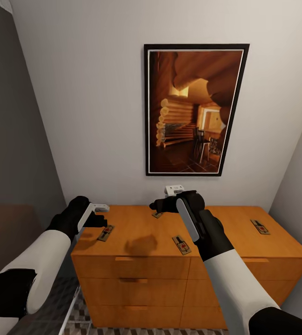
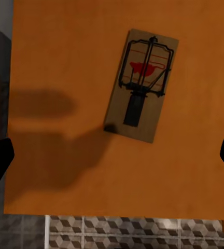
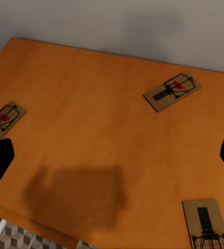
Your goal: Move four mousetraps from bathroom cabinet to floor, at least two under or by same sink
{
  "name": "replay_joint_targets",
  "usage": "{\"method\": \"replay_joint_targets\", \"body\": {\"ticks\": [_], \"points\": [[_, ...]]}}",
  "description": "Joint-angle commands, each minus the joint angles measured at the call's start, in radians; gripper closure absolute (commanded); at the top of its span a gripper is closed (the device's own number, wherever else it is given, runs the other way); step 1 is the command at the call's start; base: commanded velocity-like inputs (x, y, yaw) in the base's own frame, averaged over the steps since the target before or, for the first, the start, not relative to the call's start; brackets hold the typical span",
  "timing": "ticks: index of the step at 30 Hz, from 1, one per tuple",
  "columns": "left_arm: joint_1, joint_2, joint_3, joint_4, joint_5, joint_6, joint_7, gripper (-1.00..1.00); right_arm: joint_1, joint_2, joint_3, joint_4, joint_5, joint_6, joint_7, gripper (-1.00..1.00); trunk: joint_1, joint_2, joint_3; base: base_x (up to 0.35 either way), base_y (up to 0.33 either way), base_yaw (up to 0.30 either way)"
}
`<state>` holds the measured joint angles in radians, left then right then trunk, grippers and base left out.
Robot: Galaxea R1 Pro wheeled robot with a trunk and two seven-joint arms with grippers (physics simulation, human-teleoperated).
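Several mousetraps lie flat on the top of the orange-brown cabinet [image 1: 137, 230]: one at the left end [image 1: 105, 233], one near the wall [image 1: 157, 214], one near the front edge [image 1: 182, 244] and one at the right [image 1: 260, 226]. My left gripper [image 1: 98, 219] hovers open above the left mousetrap [image 2: 141, 85], holding nothing. Over the back middle of the top, my right gripper [image 1: 159, 204] is open and empty too. In the right wrist view a mousetrap [image 3: 172, 92] lies close to the wall, another [image 3: 4, 118] lies off to one side and a third [image 3: 207, 223] is cut by the frame edge.
A framed picture [image 1: 195, 109] hangs on the white wall behind the cabinet. The cabinet's drawers [image 1: 132, 280] are closed. Cube-patterned bathroom floor [image 1: 78, 311] shows at the cabinet's foot. A grey wall [image 1: 11, 139] closes the left side, and another wall [image 1: 299, 186] closes the right.
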<state>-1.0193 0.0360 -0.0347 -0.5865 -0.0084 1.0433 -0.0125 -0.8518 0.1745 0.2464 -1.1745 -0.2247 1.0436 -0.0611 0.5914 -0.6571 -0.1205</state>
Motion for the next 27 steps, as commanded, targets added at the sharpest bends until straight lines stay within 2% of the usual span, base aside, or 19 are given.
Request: {"method": "replay_joint_targets", "body": {"ticks": [1, 27], "points": [[-0.001, 0.001, -0.004, -0.001, -0.001, 0.004, -0.001, -1.0, -0.001, 0.0, 0.001, -0.001, -0.007, 0.004, -0.006, -1.0, 0.004, -0.009, -0.005, 0.0, 0.0, 0.0], [-0.001, -0.001, -0.004, -0.001, -0.001, 0.004, -0.001, -1.0, -0.001, 0.0, 0.001, -0.001, -0.007, 0.004, -0.006, -1.0, 0.104, -0.191, -0.087, 0.0, 0.0, 0.0]]}}
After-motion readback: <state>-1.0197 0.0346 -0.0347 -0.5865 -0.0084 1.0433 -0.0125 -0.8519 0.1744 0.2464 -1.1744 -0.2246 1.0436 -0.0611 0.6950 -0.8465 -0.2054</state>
